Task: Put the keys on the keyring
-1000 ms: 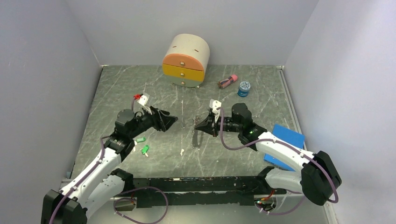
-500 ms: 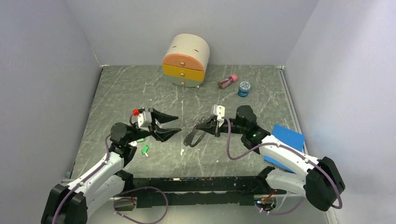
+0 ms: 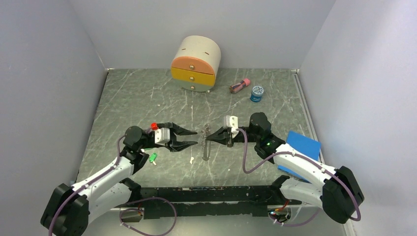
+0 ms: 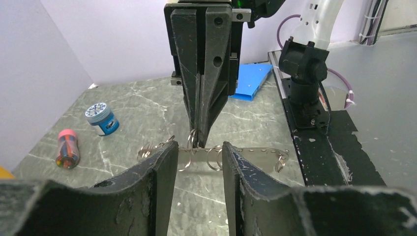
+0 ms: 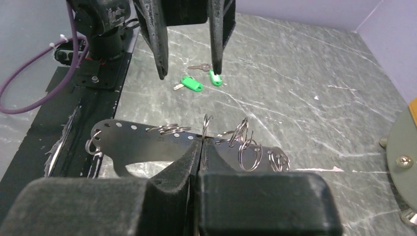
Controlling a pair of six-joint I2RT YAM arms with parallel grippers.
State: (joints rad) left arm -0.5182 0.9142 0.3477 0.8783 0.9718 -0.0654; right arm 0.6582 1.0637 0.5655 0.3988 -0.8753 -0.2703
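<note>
Lowered since before, open left gripper (image 3: 193,137) faces right gripper (image 3: 208,135) clamping the keyring (image 5: 205,126); no writing legible.

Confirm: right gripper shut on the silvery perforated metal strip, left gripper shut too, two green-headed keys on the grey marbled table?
Wrong on the left gripper: the left wrist view shows it open, jaws apart. Right gripper is shut on the silvery perforated metal strip; green-headed keys lie on the table.
</note>
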